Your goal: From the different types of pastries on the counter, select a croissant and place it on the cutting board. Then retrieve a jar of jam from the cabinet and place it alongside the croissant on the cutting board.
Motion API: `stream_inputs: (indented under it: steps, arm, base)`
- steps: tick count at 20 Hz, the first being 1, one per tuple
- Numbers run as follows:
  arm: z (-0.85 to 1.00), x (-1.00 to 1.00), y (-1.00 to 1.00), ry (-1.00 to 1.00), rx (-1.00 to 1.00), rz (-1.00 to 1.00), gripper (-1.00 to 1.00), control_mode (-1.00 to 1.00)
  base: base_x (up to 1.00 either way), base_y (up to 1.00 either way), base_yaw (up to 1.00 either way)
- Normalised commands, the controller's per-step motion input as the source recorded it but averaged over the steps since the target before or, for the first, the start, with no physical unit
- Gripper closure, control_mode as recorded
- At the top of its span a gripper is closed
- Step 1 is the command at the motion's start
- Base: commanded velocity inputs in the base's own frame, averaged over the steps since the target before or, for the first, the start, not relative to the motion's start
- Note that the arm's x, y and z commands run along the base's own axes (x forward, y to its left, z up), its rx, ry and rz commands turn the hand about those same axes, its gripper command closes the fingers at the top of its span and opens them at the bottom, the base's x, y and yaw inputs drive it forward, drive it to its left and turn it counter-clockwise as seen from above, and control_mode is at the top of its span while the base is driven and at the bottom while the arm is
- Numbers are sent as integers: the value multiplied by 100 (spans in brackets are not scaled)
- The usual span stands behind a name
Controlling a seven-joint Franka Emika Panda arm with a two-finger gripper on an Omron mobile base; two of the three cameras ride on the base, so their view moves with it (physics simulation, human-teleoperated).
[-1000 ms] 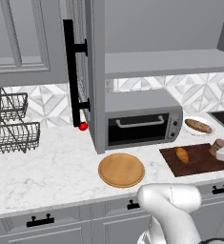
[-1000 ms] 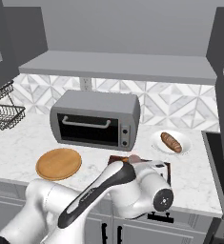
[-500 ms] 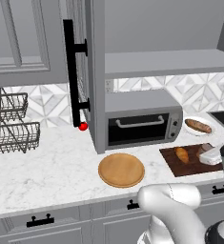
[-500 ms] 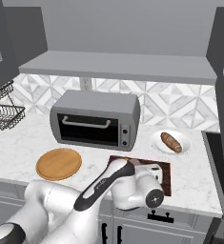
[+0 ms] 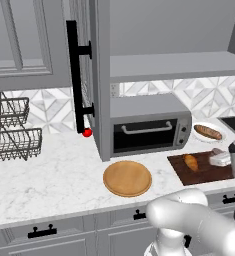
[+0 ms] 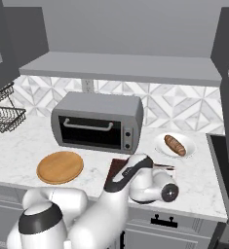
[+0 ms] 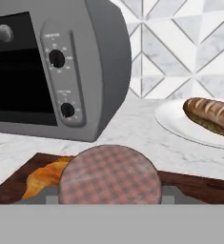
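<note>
The croissant (image 5: 191, 162) lies on the dark reddish-brown cutting board (image 5: 199, 174), plump and golden; in the hand view it (image 7: 44, 177) sits at the lower left. My gripper (image 5: 220, 159) hovers low over the board's right part, just right of the croissant. In the hand view the jar of jam (image 7: 111, 174), with a checked reddish lid, sits right in front of the camera between the grey fingers (image 7: 49, 195), so the gripper (image 7: 109, 196) is shut on it. The board (image 7: 199, 187) runs beneath the jar. In the right base view my arm covers most of the board (image 6: 117, 168).
A long thin pastry (image 5: 208, 132) rests on a white plate (image 6: 160, 146) behind the board. The toaster oven (image 5: 149, 130) stands close on the left. A round tan board (image 5: 127, 178) lies in front of it. The cabinet door with a black handle (image 5: 74, 82) stands open; wire baskets (image 5: 11, 131) sit far left.
My hand, with the jar in it, has edged left and slightly down over the cutting board, closer to the croissant. Nothing else has moved.
</note>
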Motion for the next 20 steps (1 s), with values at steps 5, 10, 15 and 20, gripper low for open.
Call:
stream_inputs:
  steps: [5, 10, 15, 20]
  arm:
    - [-28, -13, -3, 1, 0, 0, 100, -100]
    - [-55, -1, 2, 0, 0, 0, 100, -100]
    - [-51, 14, 24, 0, -7, 0, -100, -100]
    - [-8, 0, -17, 16, 0, 0, -100, -100]
  base:
    - [0, 0, 0]
    - [0, 0, 0]
    - [0, 0, 0]
    - [0, 0, 0]
